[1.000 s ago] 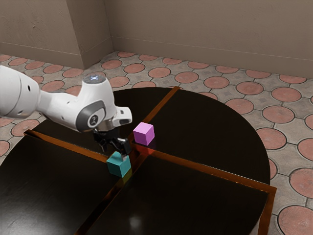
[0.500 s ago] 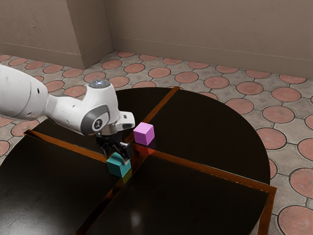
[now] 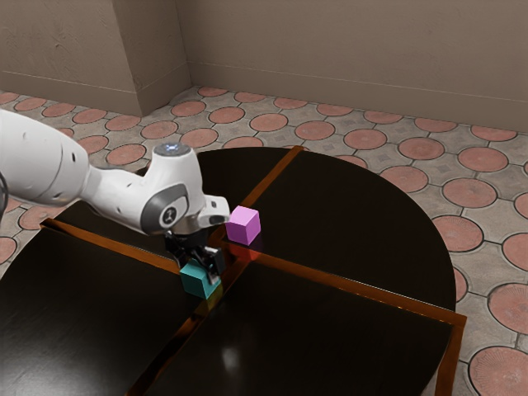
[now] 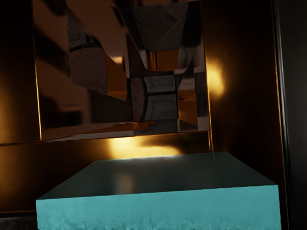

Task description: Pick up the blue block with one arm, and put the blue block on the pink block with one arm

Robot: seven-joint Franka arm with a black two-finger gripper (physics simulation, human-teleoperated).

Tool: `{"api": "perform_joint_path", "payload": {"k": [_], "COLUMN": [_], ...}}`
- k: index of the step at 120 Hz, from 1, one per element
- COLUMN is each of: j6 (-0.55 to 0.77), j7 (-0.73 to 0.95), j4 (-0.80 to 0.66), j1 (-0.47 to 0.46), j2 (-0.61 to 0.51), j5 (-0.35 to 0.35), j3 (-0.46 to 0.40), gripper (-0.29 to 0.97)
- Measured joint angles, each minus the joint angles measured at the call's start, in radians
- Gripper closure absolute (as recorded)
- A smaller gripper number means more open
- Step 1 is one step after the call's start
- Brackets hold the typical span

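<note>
The blue block (image 3: 195,285), a teal-blue cube, rests on the dark table (image 3: 346,231) close to where its orange strips cross. My gripper (image 3: 200,266) has come down over the block, open, with one black finger on each side of its top. In the wrist view the blue block (image 4: 158,196) looms large just under my hand. The pink block (image 3: 243,225) stands on the table a short way beyond the blue one, toward the exterior view's upper right, apart from it.
The round table has a glossy black top crossed by orange-brown strips (image 3: 346,289), and it mirrors my hand in the wrist view. Around it lies a floor of red round tiles (image 3: 429,148), with beige walls (image 3: 346,41) behind.
My hand has sunk lower and shifted slightly to the exterior view's right, bringing the fingers down around the blue block. Neither block has moved.
</note>
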Motion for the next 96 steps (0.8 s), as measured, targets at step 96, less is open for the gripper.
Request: {"api": "perform_joint_path", "payload": {"k": [96], "j6": [0.009], "j7": [-0.002], "j4": [-0.007], "j1": [0.0], "j2": [-0.04], "j5": [0.001], "j3": [0.0], "gripper": [0.3]}}
